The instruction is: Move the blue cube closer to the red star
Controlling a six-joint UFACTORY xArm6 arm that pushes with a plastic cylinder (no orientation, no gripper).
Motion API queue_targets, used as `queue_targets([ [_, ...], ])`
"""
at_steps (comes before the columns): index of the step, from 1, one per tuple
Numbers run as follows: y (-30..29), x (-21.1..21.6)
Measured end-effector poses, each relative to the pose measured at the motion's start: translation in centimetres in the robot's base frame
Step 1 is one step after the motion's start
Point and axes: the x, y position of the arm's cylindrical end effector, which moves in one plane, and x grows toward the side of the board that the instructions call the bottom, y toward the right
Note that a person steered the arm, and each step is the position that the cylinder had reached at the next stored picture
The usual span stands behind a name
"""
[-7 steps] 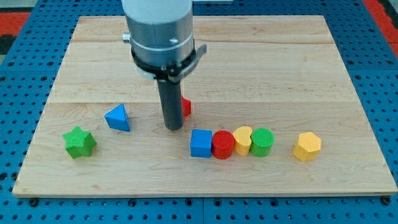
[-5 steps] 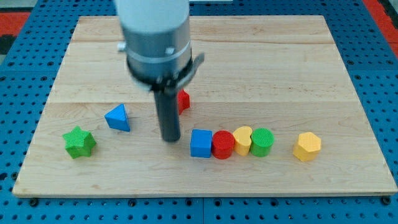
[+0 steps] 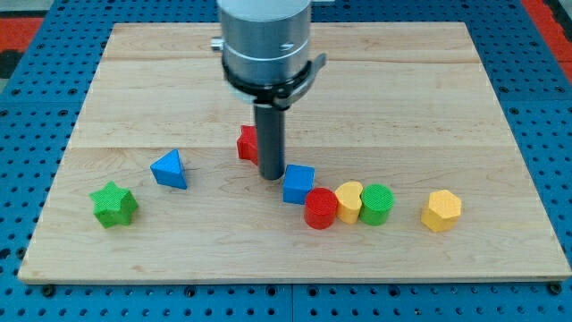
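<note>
Beside the blue cube (image 3: 298,183), on its left edge, sat my tip (image 3: 273,176); no jaws on this rod, so nothing to open or close. Red star (image 3: 248,143) lay just up-left of the cube, half hidden behind the rod. Red cylinder (image 3: 320,209) touched the cube's lower right. Best approach, I judged: come around to the cube's lower right and push slowly up-left, avoiding the star.

blue cube (image 3: 298,184) – skewed, board centre | red star (image 3: 248,143) – near, upper left, part-hidden
</note>
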Motion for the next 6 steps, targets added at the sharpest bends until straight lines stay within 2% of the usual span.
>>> queue_targets([
  [1,0.5,4.6],
  [2,5.1,6.7],
  [3,6.5,1.0],
  [5,6.8,4.4],
  [6,6.4,-1.9],
])
